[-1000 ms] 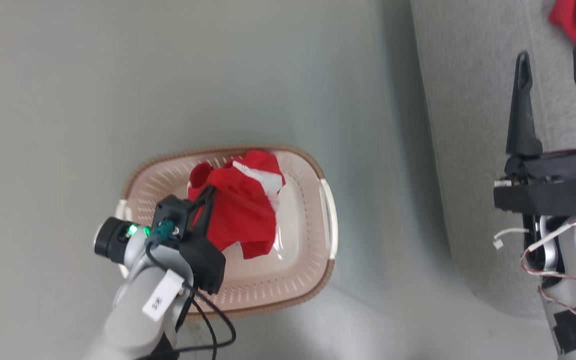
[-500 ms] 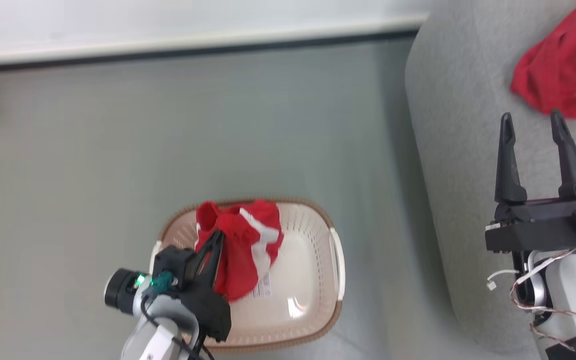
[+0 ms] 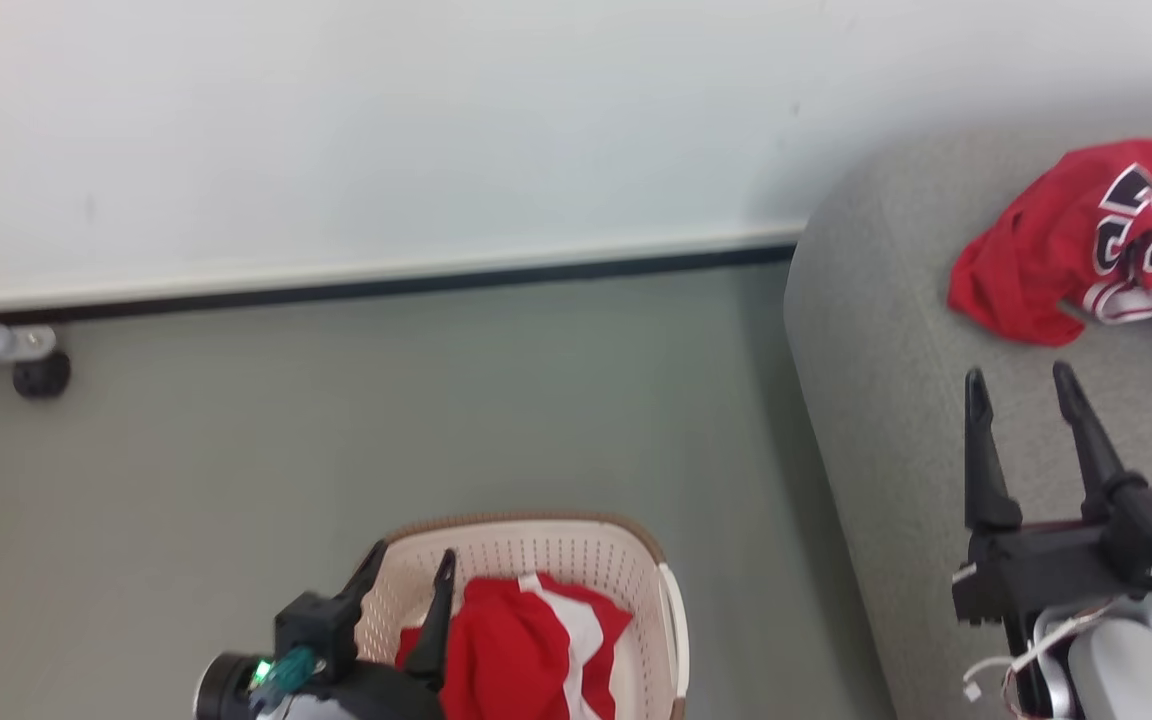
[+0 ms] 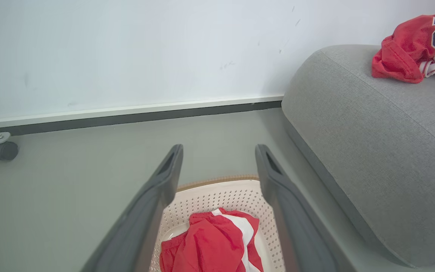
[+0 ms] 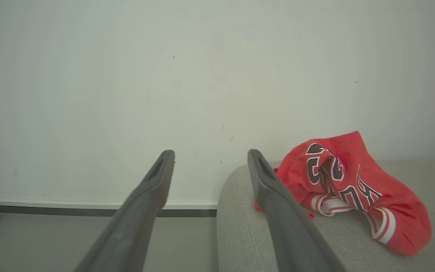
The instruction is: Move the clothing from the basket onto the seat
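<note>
A cream perforated basket (image 3: 536, 548) with a brown braided rim is standing on the grey-green floor (image 3: 336, 420), near the left side of a large grey woven seat (image 3: 886, 420). A red garment with a broad white stripe (image 3: 511, 655) is lying bunched in the middle of the basket, reaching toward its right wall.

The left tool (image 3: 412, 558) is hovering over the basket's left side with its two dark fingers spread apart and gripping nothing. In the left wrist view the striped garment is lying loose below and between the fingers. In the head view the finger nearer the garment is sitting right against the red cloth; whether it is touching cannot be told.

A red jersey with black white-edged lettering and striped trim (image 3: 1036, 255) is lying crumpled on the seat near its far edge by the white wall (image 3: 436, 130), a little in from the rounded far-left corner.

The right tool (image 3: 1020, 372) is hanging above the seat's near part, fingers wide apart and empty, pointing toward the jersey but well short of it.

A small dark caster (image 3: 41, 375) is sitting on the floor against the baseboard, far to the left.
</note>
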### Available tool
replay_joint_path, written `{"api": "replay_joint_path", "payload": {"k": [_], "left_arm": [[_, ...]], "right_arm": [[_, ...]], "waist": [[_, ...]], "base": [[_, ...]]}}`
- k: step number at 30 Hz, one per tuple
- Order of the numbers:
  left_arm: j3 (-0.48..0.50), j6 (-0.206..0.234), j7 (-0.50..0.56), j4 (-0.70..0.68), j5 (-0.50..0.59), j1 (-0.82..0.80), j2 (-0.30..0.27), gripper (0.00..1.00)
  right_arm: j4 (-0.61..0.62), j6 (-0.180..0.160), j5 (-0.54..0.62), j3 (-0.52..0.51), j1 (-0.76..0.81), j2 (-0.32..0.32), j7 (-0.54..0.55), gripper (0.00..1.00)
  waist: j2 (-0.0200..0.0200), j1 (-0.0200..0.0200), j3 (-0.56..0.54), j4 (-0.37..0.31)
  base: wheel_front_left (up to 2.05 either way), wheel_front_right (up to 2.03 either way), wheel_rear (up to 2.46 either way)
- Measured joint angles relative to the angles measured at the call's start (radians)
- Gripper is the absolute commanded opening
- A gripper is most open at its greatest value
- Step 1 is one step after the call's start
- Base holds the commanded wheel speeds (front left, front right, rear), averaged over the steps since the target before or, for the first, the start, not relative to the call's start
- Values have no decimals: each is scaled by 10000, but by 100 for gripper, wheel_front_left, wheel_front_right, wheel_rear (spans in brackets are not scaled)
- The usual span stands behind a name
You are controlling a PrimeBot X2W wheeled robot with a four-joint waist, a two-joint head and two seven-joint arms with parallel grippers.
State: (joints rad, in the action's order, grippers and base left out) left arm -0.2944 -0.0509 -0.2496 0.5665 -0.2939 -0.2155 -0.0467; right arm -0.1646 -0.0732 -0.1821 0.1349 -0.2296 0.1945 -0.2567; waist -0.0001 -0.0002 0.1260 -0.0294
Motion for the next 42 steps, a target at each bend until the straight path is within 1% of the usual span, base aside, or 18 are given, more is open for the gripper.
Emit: {"api": "replay_joint_path", "payload": {"k": [6,8,12,17,19,22,27,33,42], "left_arm": [[648,376,0,-614,-240,965,-176,100],[754,447,0,-729,-263,1112,-251,100],[1129,748,-2,-1383,-278,1657,-545,100],[1532,1053,-2,-2261,-280,2182,-736,100],[1624,1055,-2,-2556,-278,2308,-788,100],[1843,1195,-2,-3133,-278,2514,-809,100],[2048,1287,-2,-3816,-276,2883,-863,100],[2188,1390,-2,-4428,-226,3196,-861,100],[2205,1471,-2,-4869,-194,3400,-859,100]], "right_arm": [[56,31,-33,10,830,-17,0,100],[88,31,-36,12,981,-15,0,100],[389,79,-42,58,1507,-21,0,100],[685,88,-59,115,1942,-29,0,100],[830,86,-84,123,2185,-52,0,100],[851,86,-146,125,2476,-96,2,100],[874,86,-213,136,2646,-104,17,100],[851,111,-305,136,2649,-134,104,100],[811,130,-355,125,2624,-127,188,100]], "waist": [[0,0,-883,-21],[-1,0,-1016,-28],[-1,0,-1483,-77],[0,0,-1804,-226],[1,1,-1847,-305],[1,1,-1874,-385],[1,2,-1866,-430],[1,2,-1808,-448],[1,2,-1709,-388]], "base": [[0,0,0],[0,0,0],[0,0,0],[0,0,0],[0,0,0],[0,0,0],[0,0,0],[0,0,0],[0,0,0]]}}
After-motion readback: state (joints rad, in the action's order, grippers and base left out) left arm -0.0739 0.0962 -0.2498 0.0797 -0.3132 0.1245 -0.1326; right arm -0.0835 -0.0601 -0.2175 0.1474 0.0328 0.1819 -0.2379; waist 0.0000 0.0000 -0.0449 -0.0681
